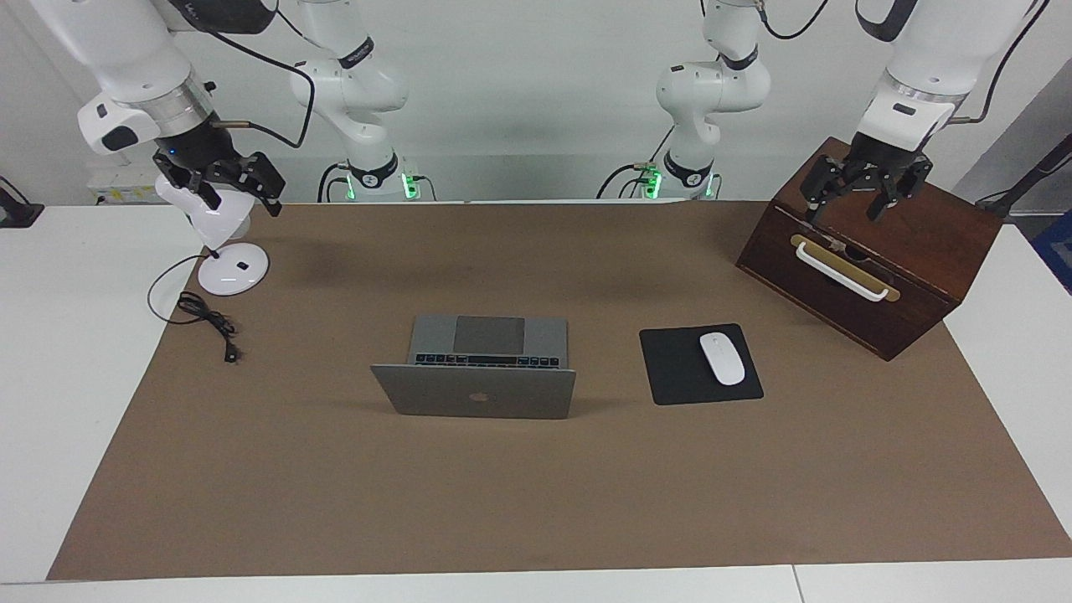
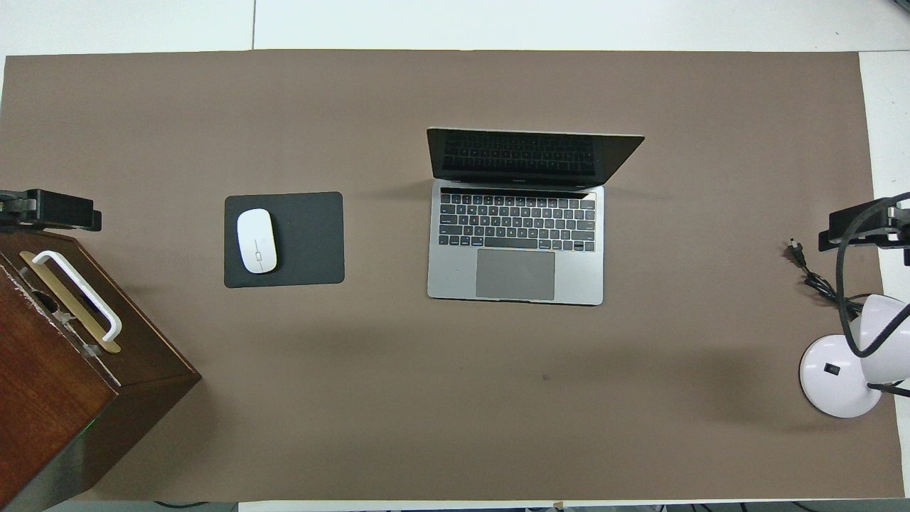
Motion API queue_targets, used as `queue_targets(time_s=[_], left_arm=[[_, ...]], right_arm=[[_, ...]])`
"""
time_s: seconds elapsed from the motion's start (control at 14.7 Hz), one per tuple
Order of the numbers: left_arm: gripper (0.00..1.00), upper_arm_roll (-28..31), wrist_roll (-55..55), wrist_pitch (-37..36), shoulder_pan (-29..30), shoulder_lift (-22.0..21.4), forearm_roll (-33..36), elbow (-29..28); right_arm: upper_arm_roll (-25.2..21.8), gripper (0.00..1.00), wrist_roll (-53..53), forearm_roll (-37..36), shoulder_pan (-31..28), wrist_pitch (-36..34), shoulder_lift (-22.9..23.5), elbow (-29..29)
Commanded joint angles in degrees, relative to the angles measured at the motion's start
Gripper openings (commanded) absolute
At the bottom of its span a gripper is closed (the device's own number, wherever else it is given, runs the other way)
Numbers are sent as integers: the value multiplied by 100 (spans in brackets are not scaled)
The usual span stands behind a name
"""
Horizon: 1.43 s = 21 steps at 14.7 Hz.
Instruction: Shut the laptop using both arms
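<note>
The silver-grey laptop [image 1: 481, 368] stands open in the middle of the brown mat, lid upright with the apple logo facing away from the robots; in the overhead view its keyboard and trackpad [image 2: 515, 242] show. My left gripper [image 1: 846, 208] hangs open and empty in the air over the wooden box, well away from the laptop; its tip also shows in the overhead view [image 2: 53, 210]. My right gripper [image 1: 228, 191] hangs open and empty over the desk lamp at the right arm's end; it also shows in the overhead view [image 2: 862, 227]. Neither gripper touches the laptop.
A dark wooden box [image 1: 913, 276] with a white handle stands at the left arm's end. A black mouse pad [image 1: 699, 364] with a white mouse [image 1: 722, 358] lies beside the laptop. A white desk lamp [image 1: 232, 268] and its black cable [image 1: 205, 316] are at the right arm's end.
</note>
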Motion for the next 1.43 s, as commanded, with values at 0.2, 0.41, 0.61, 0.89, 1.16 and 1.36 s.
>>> queue_targets(time_s=[0.2, 0.41, 0.61, 0.89, 1.16, 1.36], left_arm=[[100, 27, 41, 70, 22, -112, -33, -160], [100, 27, -3, 114, 14, -112, -42, -160], [100, 27, -29, 132, -48, -112, -33, -160], [100, 36, 50, 141, -4, -112, -33, -151], [100, 27, 50, 246, 14, -103, -33, -151], [87, 27, 32, 290, 5, -103, -33, -151]], right_arm=[[47, 100, -13, -281, -46, 249, -89, -137], [55, 100, -57, -423, -63, 267, -89, -198], [64, 100, -74, -431, -54, 302, -71, -181], [64, 100, -74, -449, -2, 48, -89, -172], [64, 100, -74, -528, -10, 39, -89, -163], [73, 100, -74, -528, -10, 4, -124, -207]])
